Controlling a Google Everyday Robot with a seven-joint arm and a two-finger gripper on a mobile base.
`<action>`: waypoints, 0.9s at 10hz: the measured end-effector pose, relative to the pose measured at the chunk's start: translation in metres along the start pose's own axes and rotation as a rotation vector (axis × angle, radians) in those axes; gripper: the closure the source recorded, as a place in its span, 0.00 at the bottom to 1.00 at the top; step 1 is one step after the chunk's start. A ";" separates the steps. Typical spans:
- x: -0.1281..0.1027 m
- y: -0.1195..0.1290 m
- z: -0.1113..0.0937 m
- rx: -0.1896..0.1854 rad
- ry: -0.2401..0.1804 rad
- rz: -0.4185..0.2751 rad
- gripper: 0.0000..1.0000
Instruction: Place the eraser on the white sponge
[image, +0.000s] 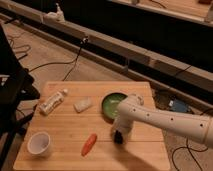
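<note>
My gripper (118, 136) hangs from the white arm that reaches in from the right, low over the wooden table (65, 125), right of the orange carrot (89, 144). A dark shape at its tip may be the black eraser; I cannot tell it from the gripper. The white sponge (83, 104) lies flat near the table's middle, up and left of the gripper, well apart from it.
A round green dish (111, 104) sits just behind the gripper, partly covered by the arm. A white labelled tube (52, 102) lies at the left. A white cup (39, 143) stands at the front left. Cables run on the floor beyond the table.
</note>
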 end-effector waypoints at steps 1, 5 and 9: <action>0.002 -0.001 0.002 0.009 0.000 0.016 0.61; 0.019 -0.012 -0.015 0.074 0.046 0.112 0.98; 0.027 -0.038 -0.101 0.152 0.157 0.192 1.00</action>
